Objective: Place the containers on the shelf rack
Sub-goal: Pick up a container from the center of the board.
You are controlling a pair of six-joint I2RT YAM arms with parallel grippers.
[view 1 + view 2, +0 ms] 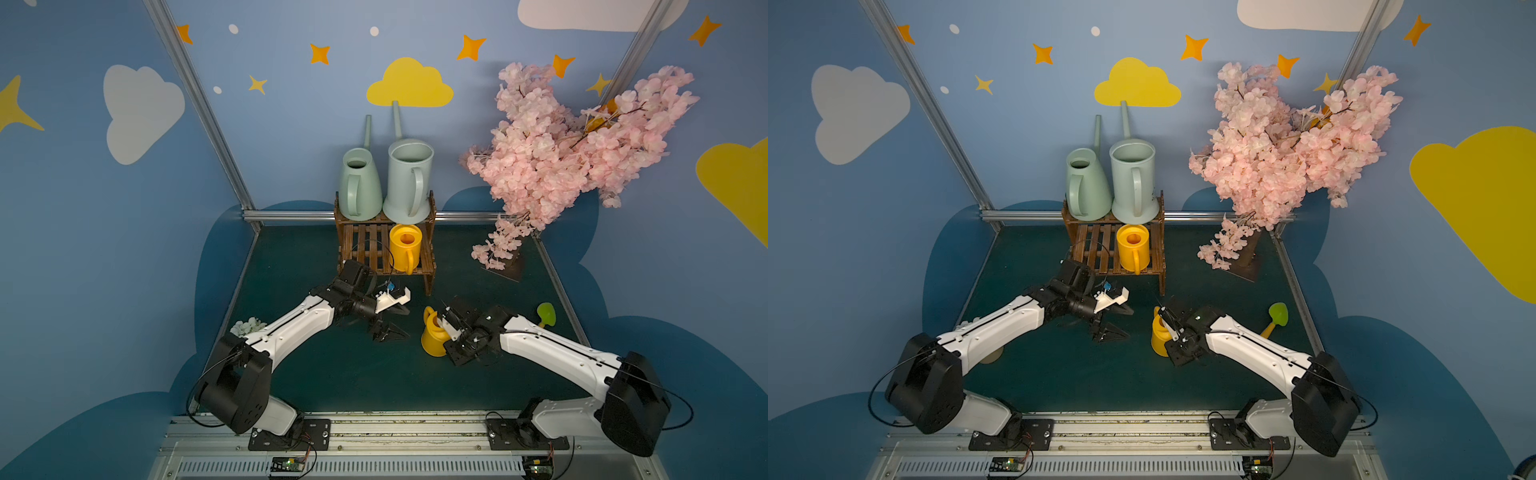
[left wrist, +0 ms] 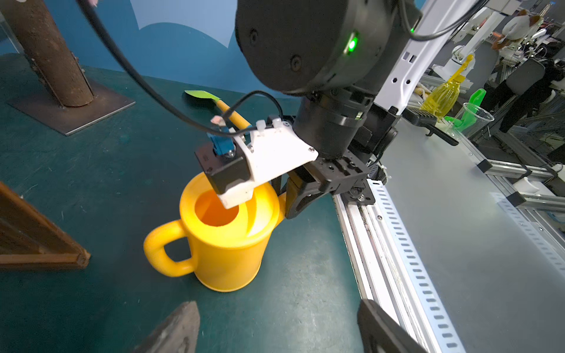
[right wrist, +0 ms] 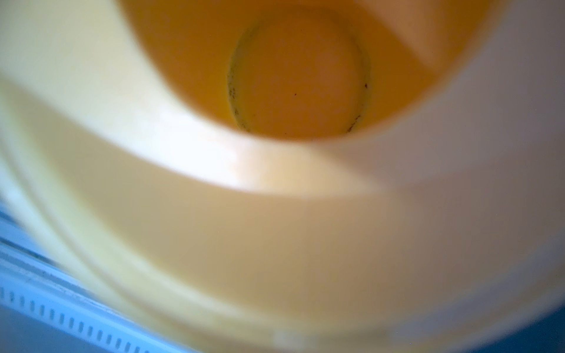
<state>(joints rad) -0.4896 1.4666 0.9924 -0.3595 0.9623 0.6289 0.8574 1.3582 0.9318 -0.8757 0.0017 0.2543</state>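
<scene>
Pinched shut with the right gripper [image 2: 290,200] on the spout-side wall of a small yellow plastic watering can [image 2: 226,250]. Upright on the dark green table mat [image 1: 332,374], short of the dark brown wooden shelf rack [image 1: 365,245]; round mouth on top, loop handle. Spread wide, empty, at the left gripper [image 1: 392,322]. On the lower shelf, a twin yellow can [image 1: 405,247]; up top, a pale mint conical can [image 1: 359,187] beside a grey-blue cylindrical can [image 1: 407,183].

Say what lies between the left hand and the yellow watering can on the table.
Bare green table only, between left hand and yellow watering can, in both top views.
</scene>
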